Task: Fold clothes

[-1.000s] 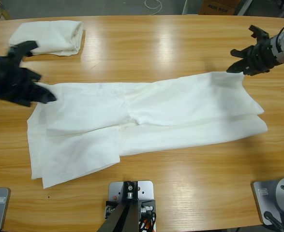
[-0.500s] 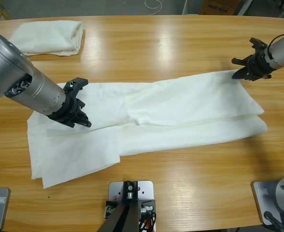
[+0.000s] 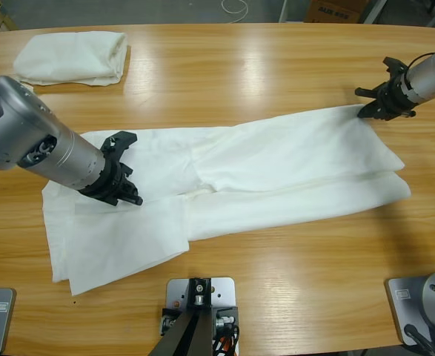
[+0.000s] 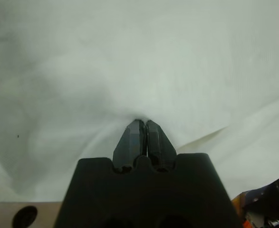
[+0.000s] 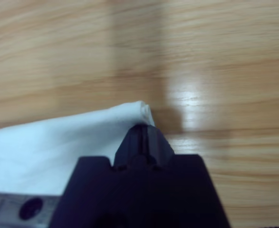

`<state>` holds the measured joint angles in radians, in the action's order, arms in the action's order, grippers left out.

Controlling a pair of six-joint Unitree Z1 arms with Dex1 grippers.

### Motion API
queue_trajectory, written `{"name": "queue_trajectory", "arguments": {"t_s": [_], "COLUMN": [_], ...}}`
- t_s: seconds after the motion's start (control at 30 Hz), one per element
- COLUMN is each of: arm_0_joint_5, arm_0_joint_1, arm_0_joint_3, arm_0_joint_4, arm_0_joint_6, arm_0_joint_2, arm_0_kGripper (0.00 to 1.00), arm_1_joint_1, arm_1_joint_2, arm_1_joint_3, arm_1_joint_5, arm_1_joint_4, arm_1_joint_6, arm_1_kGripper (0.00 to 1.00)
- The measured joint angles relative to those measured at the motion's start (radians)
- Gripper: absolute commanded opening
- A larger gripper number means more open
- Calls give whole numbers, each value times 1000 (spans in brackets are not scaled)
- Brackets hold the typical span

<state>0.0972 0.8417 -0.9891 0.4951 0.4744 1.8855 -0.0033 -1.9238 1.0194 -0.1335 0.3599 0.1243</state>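
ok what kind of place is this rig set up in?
Probably a lab or workshop test bench, not a home. A long wooden table carries bolted-on robot arms working a spread white T-shirt, a folded white T-shirt is parked in one corner, and a cardboard box sits behind.

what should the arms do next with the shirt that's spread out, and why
Probably slide the shirt a little along the table to straighten it. The left gripper has its jaws shut on the spread shirt near its left end, the right gripper is shut on its far right corner, and the shirt lies flat. A folded shirt sits apart.
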Motion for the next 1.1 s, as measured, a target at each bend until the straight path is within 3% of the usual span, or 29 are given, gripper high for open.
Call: {"name": "queue_trajectory", "arguments": {"t_s": [0.07,0.1,0.13,0.17,0.43,0.6,0.77,0.83,1.1], "arm_0_joint_5": [0,0,0,-1,-17,-21,-21,-21,-21], "arm_0_joint_1": [4,6,7,7,-32,-47,-115,-163,-288], "arm_0_joint_3": [17,25,32,40,93,98,98,98,115], "arm_0_joint_4": [-13,-20,-25,-29,-32,-27,-5,9,55], "arm_0_joint_6": [4,4,4,4,4,4,-4,-17,-45], "arm_0_joint_2": [-9,-13,-17,-22,-72,-111,-169,-191,-301], "arm_0_kGripper": [0,0,0,0,0,0,0,0,0], "arm_1_joint_1": [-9,-14,-21,-32,-137,-196,-231,-252,-316], "arm_1_joint_2": [-3,-2,0,2,162,156,112,112,48], "arm_1_joint_3": [3,3,3,4,-93,-130,-172,-176,-238], "arm_1_joint_5": [-2,-3,-5,-5,-199,-329,-366,-380,-566], "arm_1_joint_4": [-2,-3,-3,10,161,177,156,145,92], "arm_1_joint_6": [1,7,19,34,84,107,113,113,116], "arm_1_kGripper": [711,877,970,998,996,988,847,741,729]}}
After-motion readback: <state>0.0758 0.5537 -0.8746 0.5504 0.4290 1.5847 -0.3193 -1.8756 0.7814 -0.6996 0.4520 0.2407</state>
